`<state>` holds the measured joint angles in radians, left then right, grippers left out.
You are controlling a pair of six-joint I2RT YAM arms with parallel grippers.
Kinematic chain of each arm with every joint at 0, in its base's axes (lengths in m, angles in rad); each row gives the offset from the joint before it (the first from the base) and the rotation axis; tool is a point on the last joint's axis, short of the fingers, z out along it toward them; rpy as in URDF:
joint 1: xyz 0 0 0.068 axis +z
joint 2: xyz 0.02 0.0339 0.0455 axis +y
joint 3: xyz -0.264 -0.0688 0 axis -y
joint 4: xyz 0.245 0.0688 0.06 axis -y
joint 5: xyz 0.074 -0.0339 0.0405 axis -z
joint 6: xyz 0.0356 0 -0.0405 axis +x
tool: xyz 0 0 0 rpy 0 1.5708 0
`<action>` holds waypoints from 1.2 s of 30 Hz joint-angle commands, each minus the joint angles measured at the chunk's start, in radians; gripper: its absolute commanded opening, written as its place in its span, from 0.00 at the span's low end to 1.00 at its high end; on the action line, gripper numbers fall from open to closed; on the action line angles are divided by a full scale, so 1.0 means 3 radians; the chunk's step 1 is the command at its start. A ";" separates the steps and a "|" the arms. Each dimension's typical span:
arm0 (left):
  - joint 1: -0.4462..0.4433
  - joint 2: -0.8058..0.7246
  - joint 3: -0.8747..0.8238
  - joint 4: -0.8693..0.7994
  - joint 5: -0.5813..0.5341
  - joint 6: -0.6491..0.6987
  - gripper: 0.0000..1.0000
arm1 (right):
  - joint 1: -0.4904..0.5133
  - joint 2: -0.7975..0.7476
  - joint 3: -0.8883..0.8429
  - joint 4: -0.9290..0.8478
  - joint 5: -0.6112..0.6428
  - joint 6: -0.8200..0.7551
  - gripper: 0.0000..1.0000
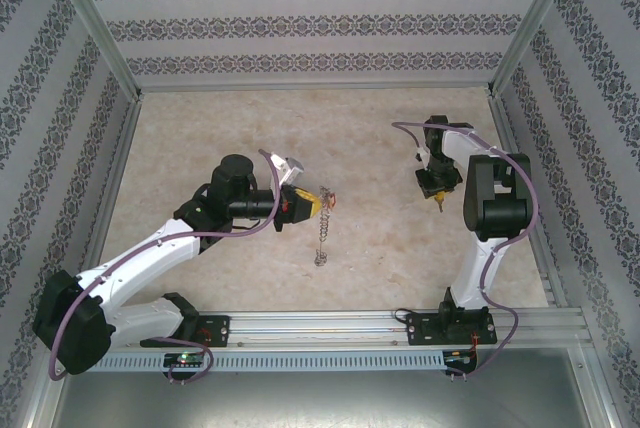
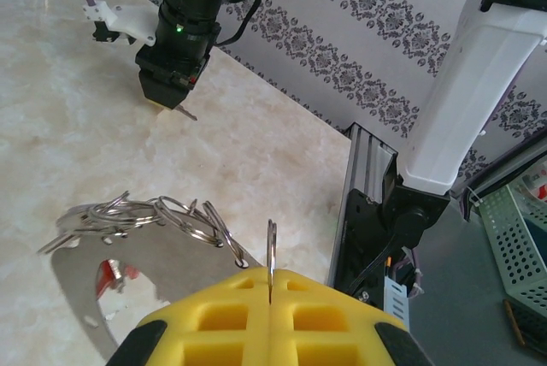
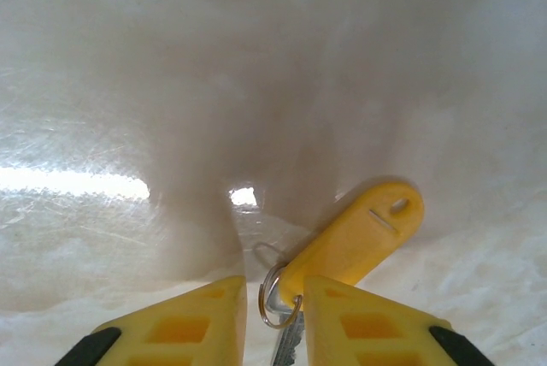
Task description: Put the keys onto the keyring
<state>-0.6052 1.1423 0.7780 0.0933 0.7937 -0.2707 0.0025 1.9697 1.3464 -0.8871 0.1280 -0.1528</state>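
Low in the left wrist frame, my left gripper (image 2: 270,285) clamped the floppy grey metal keyring (image 2: 272,250); right gripper (image 3: 275,302) jaws narrowly flanked a small silvery metal key (image 3: 286,351), grip unclear to me.

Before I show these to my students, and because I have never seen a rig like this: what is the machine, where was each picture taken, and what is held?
These are two white robot arms bolted at the near edge of a pale table. One picture looks down on both from above. The other two come from a camera on each wrist, so the yellow blocks at the bottom are that arm's own fingers. The left fingers are shut on one ring of the keyring, a chain of thin metal loops. The right fingers stand low over the table on either side of a small key with a yellow tag; whether they grip it yet, I cannot tell.
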 commanded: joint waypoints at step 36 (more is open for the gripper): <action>0.0033 -0.0133 0.0357 -0.0700 -0.0194 0.0508 0.00 | 0.1383 -0.2875 -0.1642 0.1502 -0.1759 0.0075 0.00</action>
<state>-0.6003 1.1381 0.8234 -0.0418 0.7650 -0.1913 0.4129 1.1667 0.9161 -0.5747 -0.2638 -0.1585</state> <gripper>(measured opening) 0.046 0.063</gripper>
